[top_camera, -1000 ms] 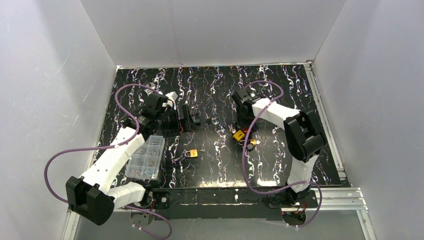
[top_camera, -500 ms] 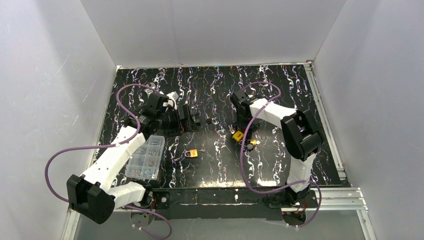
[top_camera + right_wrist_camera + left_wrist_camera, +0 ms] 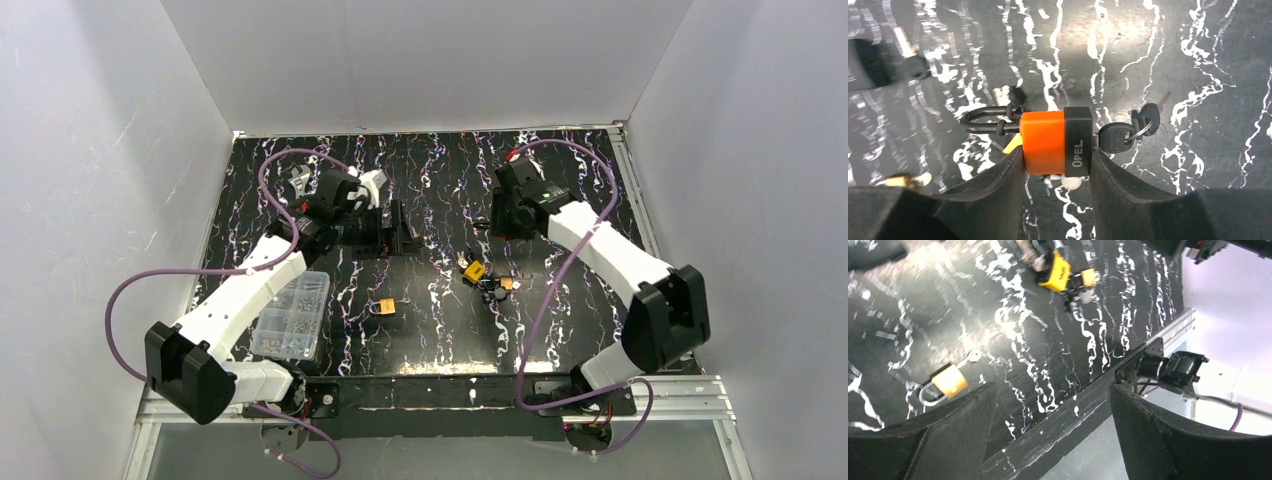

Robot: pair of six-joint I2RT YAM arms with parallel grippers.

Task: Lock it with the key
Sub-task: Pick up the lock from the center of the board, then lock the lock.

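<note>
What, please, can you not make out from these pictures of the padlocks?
Orange padlock with black band: top external view, hidden beneath the right claw.
Yellow padlock: right wrist view, mostly behind the orange padlock.
Clear plastic box contents: top external view, too small.
Silver item beside the small brass padlock: left wrist view, blurred.

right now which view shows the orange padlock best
Right wrist: the orange padlock fills the middle, held in the right claw, key in its end. Top external hides it under the arm; left wrist doesn't show it.
</note>
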